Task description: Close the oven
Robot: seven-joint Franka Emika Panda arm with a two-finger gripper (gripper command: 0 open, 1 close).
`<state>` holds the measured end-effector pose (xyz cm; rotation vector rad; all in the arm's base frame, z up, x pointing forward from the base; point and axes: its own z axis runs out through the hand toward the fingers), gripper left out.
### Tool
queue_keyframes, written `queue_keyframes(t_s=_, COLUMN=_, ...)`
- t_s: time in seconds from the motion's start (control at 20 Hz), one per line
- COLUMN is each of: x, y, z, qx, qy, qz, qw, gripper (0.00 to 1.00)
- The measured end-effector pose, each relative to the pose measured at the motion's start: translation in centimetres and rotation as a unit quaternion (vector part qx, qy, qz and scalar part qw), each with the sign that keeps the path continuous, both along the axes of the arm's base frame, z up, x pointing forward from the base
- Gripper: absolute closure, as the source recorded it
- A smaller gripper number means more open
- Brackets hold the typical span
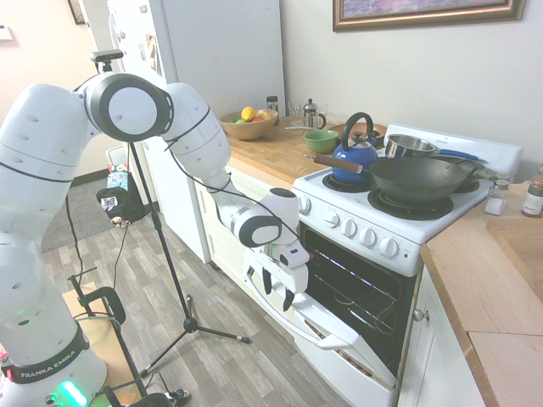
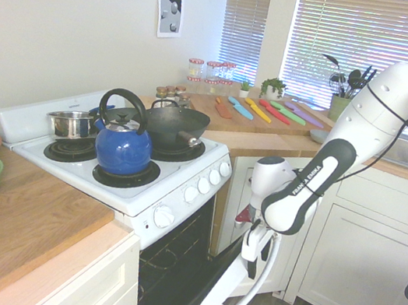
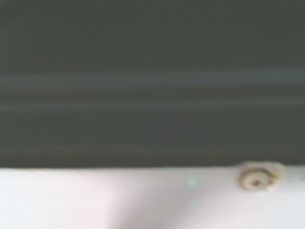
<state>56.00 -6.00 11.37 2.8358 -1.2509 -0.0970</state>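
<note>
First exterior view: one oven [image 1: 365, 280], door half open; fingers [image 1: 277, 290] apart at its handle

- The oven [image 1: 399, 254] stood between two runs of bench [image 1: 271, 153], with its door [image 1: 339, 335] hanging partly open towards the floor.
- On the burners sat a kettle [image 1: 355, 153] at the front and a wok [image 1: 420, 178] beside it, with a pot [image 1: 409, 145] behind them.
- The hand [image 1: 277, 290] was just above the door's upper edge, in front of the open cavity.
- A bowl [image 1: 321, 140] stood on the bench beside the kettle, and a fruit bowl [image 1: 249, 124] farther along, near the fridge [image 1: 204, 59].
</note>
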Motion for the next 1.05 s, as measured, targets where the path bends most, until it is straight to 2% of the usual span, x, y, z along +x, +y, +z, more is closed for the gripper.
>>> queue_keyframes(t_s=0.2, x=3.4, y=0.9, z=2.6, qx=-0.007, qy=-0.036, qz=0.013, qw=0.999, gripper=0.00)
queue_keyframes(t_s=0.65, x=9.9, y=10.8, z=7.6, qx=-0.014, qy=-0.068, qz=0.056, qw=0.996, gripper=0.00)
queue_keyframes(t_s=0.85, x=8.4, y=12.1, z=12.6, qx=-0.012, qy=-0.080, qz=0.072, qw=0.994, gripper=0.00)
queue_keyframes(t_s=1.05, x=3.2, y=7.6, z=17.2, qx=-0.043, qy=-0.050, qz=0.070, qw=0.995, gripper=0.00)
